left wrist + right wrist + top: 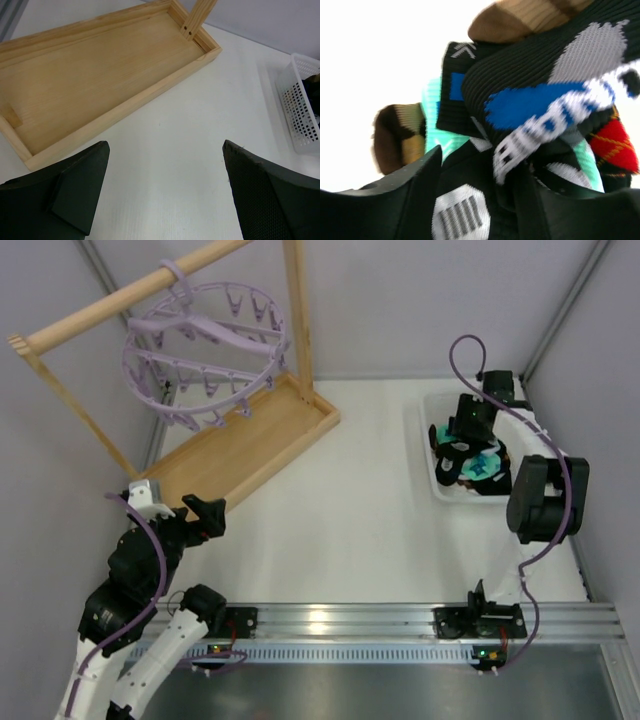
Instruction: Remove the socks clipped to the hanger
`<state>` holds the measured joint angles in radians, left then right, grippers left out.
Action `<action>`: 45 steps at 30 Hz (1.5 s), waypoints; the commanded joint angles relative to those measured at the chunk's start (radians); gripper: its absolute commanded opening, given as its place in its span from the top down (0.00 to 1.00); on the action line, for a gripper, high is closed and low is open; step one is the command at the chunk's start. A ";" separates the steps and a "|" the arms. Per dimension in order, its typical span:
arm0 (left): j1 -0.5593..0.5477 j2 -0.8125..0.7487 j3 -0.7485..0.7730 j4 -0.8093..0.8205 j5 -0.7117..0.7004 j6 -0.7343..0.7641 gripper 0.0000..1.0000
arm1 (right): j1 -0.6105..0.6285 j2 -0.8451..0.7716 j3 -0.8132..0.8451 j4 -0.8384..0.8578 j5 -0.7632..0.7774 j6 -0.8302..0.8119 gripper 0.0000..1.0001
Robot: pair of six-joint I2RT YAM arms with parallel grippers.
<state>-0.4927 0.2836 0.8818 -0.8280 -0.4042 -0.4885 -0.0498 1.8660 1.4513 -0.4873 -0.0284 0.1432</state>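
White table (370, 530), grey walls. The socks (540, 65) lie heaped inside the white basket (420, 440). The hanger (205, 350), well left of the basket, shows only bare clips. The right gripper (480, 165) sits in the basket among the socks; whether it grips cannot be determined. The left gripper (165, 146), well left of the basket, has its jaws spread and empty. Recommended: release fully, rise straight up, and confirm no sock snags.

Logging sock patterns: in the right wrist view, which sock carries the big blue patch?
The black ribbed sock nearest the camera, also marked grey and white. The brown-striped sock, mint sock and red argyle sock show no blue.
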 commanded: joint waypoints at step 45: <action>0.388 0.033 -0.170 0.302 0.334 0.248 0.02 | 0.413 -1.505 -0.505 -0.316 0.472 -0.017 0.01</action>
<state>-0.0883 0.3614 0.7246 -0.5850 -0.1123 -0.2630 0.3508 0.3904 0.9741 -0.7475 0.3763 0.1265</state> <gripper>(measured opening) 0.984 0.994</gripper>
